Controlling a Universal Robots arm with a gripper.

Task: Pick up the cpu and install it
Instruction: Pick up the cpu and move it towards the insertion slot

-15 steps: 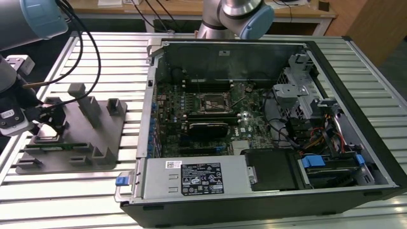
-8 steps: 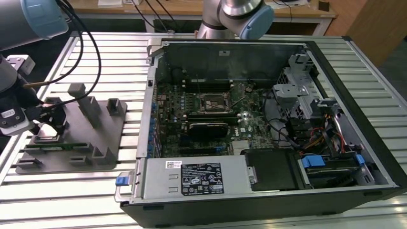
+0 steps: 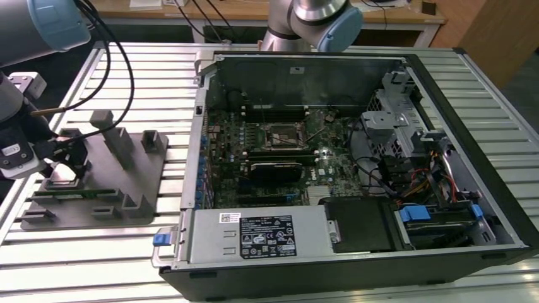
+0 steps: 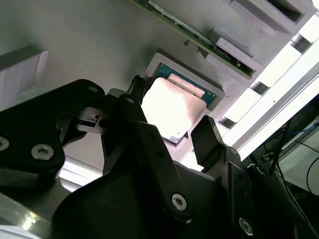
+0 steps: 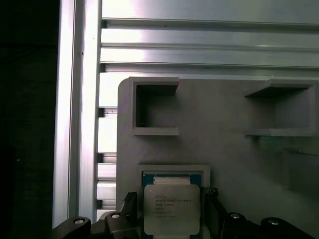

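At the exterior view's left, my claw (image 3: 60,169) hangs low over the grey holder (image 3: 148,183). The cpu (image 5: 172,209) lies flat in its little pocket there. My fingers (image 5: 130,201) are apart, one on each side of it, not squeezing. So nothing is picked up yet. To the right, the socket (image 3: 282,136) in the computer box (image 3: 337,281) looks bare, I think.

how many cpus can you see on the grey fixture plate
1. The cpu sits in a square recess of the grey fixture plate, between the fingers of the open gripper. The arm covers part of the plate in the exterior view, so more may be hidden.
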